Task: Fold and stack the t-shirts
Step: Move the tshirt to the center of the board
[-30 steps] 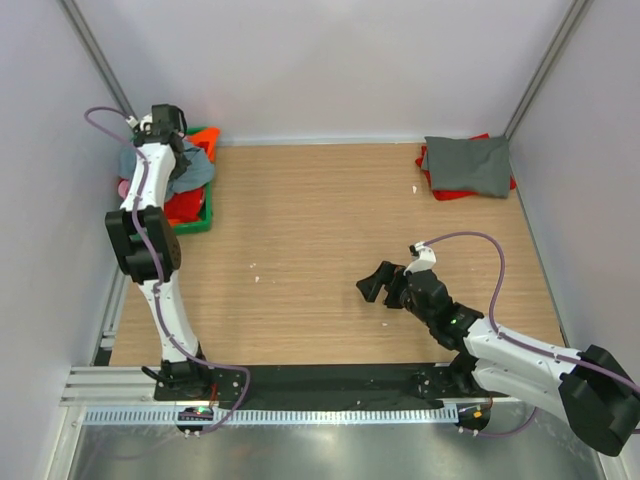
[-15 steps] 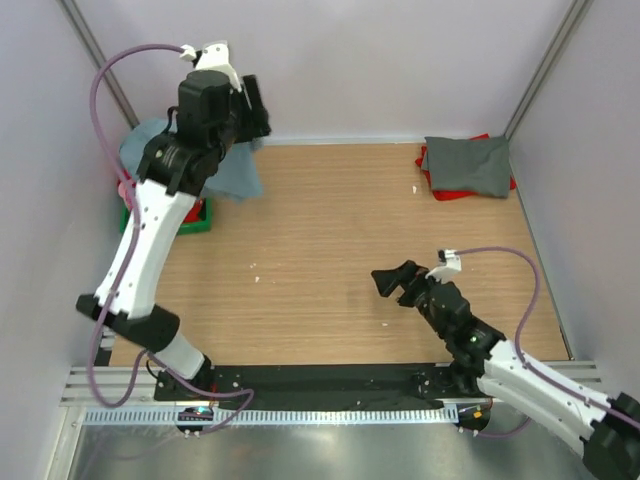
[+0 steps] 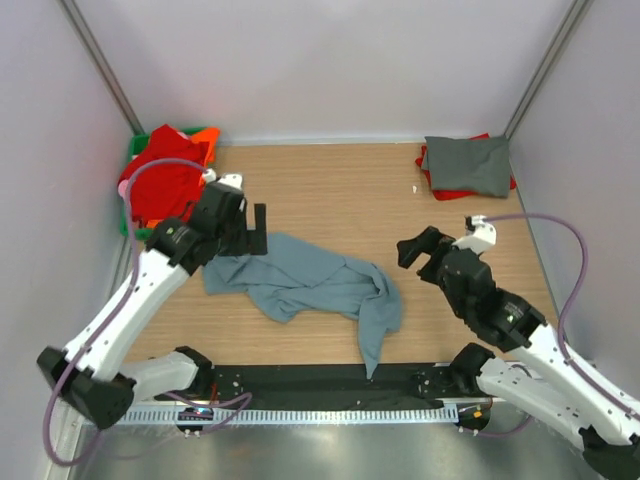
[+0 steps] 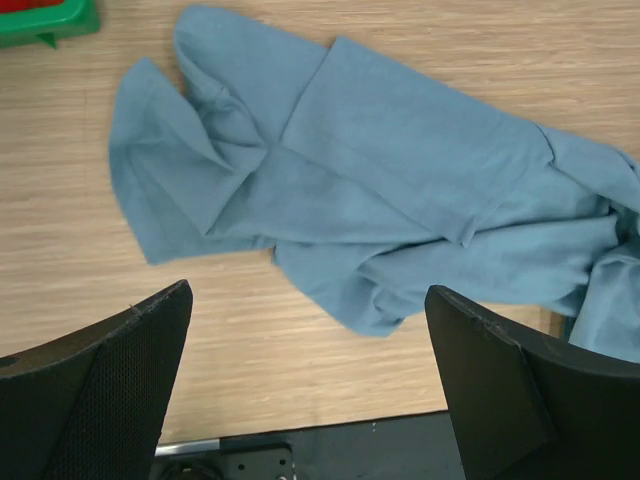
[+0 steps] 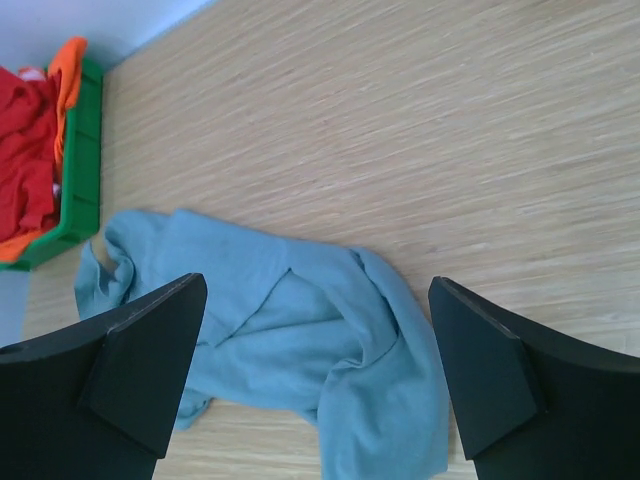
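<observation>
A dusty blue-grey t-shirt (image 3: 310, 285) lies crumpled and spread on the wooden table, one end trailing toward the near edge. My left gripper (image 3: 256, 232) hovers at its far left end, open, with nothing between the jaws. The left wrist view shows the t-shirt (image 4: 380, 170) lying free beyond the open left gripper (image 4: 308, 295). My right gripper (image 3: 425, 255) is open to the right of the cloth and apart from it. From the right wrist, the t-shirt (image 5: 300, 320) lies below the open right gripper (image 5: 318, 285). A folded darker grey t-shirt (image 3: 468, 163) rests on a red one (image 3: 450, 190) at the back right.
A green crate (image 3: 205, 133) at the back left corner holds red and orange t-shirts (image 3: 165, 180). It also shows in the right wrist view as the crate (image 5: 85, 150) and in the left wrist view as a crate corner (image 4: 50, 20). A black strip (image 3: 330, 378) runs along the table's near edge.
My left arm lifted the blue-grey t-shirt out of the crate, swung it over the table and let it go; its jaws went from shut to open. My right arm drew back to the right.
</observation>
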{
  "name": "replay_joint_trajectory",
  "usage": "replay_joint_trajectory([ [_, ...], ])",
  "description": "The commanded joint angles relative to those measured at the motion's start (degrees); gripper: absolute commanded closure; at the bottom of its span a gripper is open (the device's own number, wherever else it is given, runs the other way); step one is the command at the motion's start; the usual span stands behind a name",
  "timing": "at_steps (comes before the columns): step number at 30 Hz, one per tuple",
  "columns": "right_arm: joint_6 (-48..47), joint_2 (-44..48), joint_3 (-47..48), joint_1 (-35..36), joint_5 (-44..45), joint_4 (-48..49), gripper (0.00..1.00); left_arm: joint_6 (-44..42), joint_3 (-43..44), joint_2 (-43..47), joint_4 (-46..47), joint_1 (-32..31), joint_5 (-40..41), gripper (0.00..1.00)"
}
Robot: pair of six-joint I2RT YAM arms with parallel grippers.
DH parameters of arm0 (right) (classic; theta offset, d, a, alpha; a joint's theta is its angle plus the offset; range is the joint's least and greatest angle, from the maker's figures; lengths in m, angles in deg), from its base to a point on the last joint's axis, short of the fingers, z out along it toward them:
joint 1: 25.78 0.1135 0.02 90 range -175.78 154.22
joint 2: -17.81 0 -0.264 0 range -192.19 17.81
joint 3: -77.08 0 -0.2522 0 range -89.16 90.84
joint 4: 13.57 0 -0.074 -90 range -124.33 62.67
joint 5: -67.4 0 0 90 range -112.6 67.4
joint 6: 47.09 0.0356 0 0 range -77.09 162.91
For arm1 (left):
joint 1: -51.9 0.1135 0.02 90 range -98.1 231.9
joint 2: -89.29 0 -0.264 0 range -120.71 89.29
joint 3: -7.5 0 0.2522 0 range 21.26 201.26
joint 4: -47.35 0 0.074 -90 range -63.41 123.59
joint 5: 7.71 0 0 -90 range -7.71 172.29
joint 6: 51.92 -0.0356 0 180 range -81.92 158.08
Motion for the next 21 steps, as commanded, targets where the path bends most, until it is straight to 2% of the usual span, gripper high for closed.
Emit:
replay_joint_trajectory([
  [1, -3.4, -8.7, 8.7, 2.6, -2.1, -12.4, 0.0, 0.7, -3.3, 10.9, 0.8, -0.1, 1.9, 0.0],
  [2, -0.1, -11.6, 10.1, 4.6, 3.5, -15.2, 0.0, 0.7, -5.0, 11.7, 0.4, -0.1, 2.3, 0.0],
  [5, 8.8, -14.4, 13.4, 15.1, 12.4, -23.4, 0.0, 0.9, -8.2, 14.7, -0.2, -0.1, 5.5, 0.0],
  [7, 11.8, -17.4, 12.8, 21.0, 12.4, -23.1, 0.0, 1.9, -9.2, 15.0, 0.7, 0.0, 7.3, 0.0],
  [9, 13.1, -20.9, 9.6, 23.2, 8.0, -19.1, 0.0, 2.4, -10.1, 14.0, 3.1, 0.0, 7.0, 0.0],
  [12, 14.3, -24.8, 3.7, 25.0, 4.3, -8.1, 0.0, 2.9, -11.5, 9.6, 8.4, 0.4, 5.8, 0.03],
  [13, 15.2, -25.3, 2.4, 27.0, 5.1, -4.5, 0.0, 3.1, -11.6, 7.9, 9.7, 0.8, 4.7, 0.07],
  [14, 15.9, -25.7, -0.4, 27.8, 5.9, -2.7, 0.0, 3.5, -11.3, 4.1, 10.7, 1.8, 3.5, 0.16],
  [17, 15.3, -25.7, -7.6, 29.8, 7.7, 6.4, 0.0, 5.2, -10.5, -1.1, 15.1, 3.4, -2.1, 0.21],
  [19, 12.5, -24.2, -11.5, 30.2, 6.5, 15.6, 0.0, 5.8, -10.1, -6.0, 18.2, 3.5, -2.4, 0.25],
  [21, 11.0, -22.4, -13.9, 30.5, 6.2, 18.6, 0.0, 6.0, -9.6, -10.7, 20.8, 3.8, -2.8, 0.3],
])
